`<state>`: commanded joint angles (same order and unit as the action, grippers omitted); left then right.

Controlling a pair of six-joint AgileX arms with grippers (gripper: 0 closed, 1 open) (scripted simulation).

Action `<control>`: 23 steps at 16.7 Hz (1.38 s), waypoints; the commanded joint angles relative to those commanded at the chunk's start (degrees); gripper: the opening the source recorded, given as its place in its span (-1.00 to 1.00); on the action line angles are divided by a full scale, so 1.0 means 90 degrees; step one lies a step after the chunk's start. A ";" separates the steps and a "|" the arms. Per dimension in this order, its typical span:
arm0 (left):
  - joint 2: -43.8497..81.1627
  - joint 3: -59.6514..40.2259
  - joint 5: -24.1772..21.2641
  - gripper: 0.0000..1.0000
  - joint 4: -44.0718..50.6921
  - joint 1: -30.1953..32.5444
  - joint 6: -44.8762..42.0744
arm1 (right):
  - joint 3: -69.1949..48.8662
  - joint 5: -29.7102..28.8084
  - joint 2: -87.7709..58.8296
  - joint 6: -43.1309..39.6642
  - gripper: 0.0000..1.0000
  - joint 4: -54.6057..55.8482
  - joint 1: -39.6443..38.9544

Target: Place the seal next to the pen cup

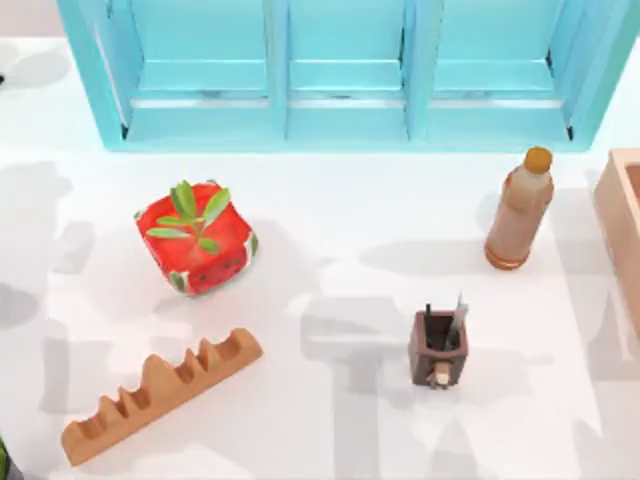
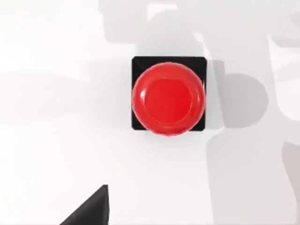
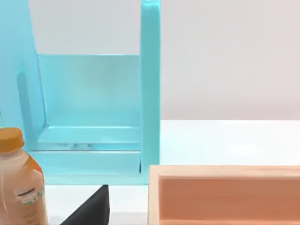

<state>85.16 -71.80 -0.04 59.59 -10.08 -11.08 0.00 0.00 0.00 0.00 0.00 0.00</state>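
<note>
The seal sits upright on the bare table straight beneath the left wrist camera, untouched, while the pen cup stands right of centre, near the bottle. I cannot tell whether either gripper is wide or narrow. To do this well, I judge the left gripper should drop squarely over the red knob, grip the black base evenly, lift clear, and set it just beside the cup without nudging the pens.

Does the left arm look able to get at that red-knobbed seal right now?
Probably yes. The left wrist view looks straight down on the seal, which stands alone on the bare white table, nothing crowding it.
</note>
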 joint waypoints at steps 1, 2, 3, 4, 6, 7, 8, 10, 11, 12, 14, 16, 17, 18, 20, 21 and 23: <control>0.0468 -0.0431 0.0000 1.00 0.0341 -0.0058 -0.0067 | 0.0000 0.0000 0.0000 0.0000 1.00 0.0000 0.0000; 0.0901 -0.0835 0.0000 1.00 0.0650 -0.0112 -0.0129 | 0.0000 0.0000 0.0000 0.0000 1.00 0.0000 0.0000; 0.1300 -0.1208 0.0000 1.00 0.0925 -0.0161 -0.0186 | 0.0000 0.0000 0.0000 0.0000 1.00 0.0000 0.0000; 0.1660 -0.1547 -0.0001 1.00 0.1166 -0.0204 -0.0236 | 0.0000 0.0000 0.0000 0.0000 1.00 0.0000 0.0000; 0.2216 -0.2099 -0.0002 1.00 0.1536 -0.0271 -0.0314 | 0.0000 0.0000 0.0000 0.0000 1.00 0.0000 0.0000; 0.2397 -0.2281 -0.0002 1.00 0.1662 -0.0295 -0.0340 | 0.0000 0.0000 0.0000 0.0000 1.00 0.0000 0.0000; 0.2511 -0.2397 -0.0002 1.00 0.1746 -0.0311 -0.0358 | 0.0000 0.0000 0.0000 0.0000 1.00 0.0000 0.0000; 0.2561 -0.2448 -0.0002 1.00 0.1785 -0.0318 -0.0366 | 0.0000 0.0000 0.0000 0.0000 1.00 0.0000 0.0000; 0.2561 -0.2448 -0.0002 1.00 0.1785 -0.0318 -0.0366 | 0.0000 0.0000 0.0000 0.0000 1.00 0.0000 0.0000; 0.2561 -0.2448 -0.0002 1.00 0.1785 -0.0318 -0.0366 | 0.0000 0.0000 0.0000 0.0000 1.00 0.0000 0.0000; 0.2547 -0.2412 -0.0001 1.00 0.1750 -0.0287 -0.0358 | 0.0000 0.0000 0.0000 0.0000 1.00 0.0000 0.0000; 0.2594 -0.2189 -0.0002 1.00 0.1521 -0.0300 -0.0351 | 0.0000 0.0000 0.0000 0.0000 1.00 0.0000 0.0000; 0.2636 -0.2006 -0.0002 1.00 0.1306 -0.0306 -0.0352 | 0.0000 0.0000 0.0000 0.0000 1.00 0.0000 0.0000; 0.2688 -0.1795 -0.0003 1.00 0.1027 -0.0310 -0.0357 | 0.0000 0.0000 0.0000 0.0000 1.00 0.0000 0.0000; 0.2816 -0.1322 -0.0003 1.00 0.0346 -0.0318 -0.0370 | 0.0000 0.0000 0.0000 0.0000 1.00 0.0000 0.0000; 0.2879 -0.1088 -0.0004 1.00 0.0023 -0.0323 -0.0376 | 0.0000 0.0000 0.0000 0.0000 1.00 0.0000 0.0000; 0.2986 -0.0704 -0.0004 1.00 -0.0429 -0.0333 -0.0387 | 0.0000 0.0000 0.0000 0.0000 1.00 0.0000 0.0000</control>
<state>112.04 -78.13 -0.08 55.73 -13.07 -14.56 0.00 0.00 0.00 0.00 0.00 0.00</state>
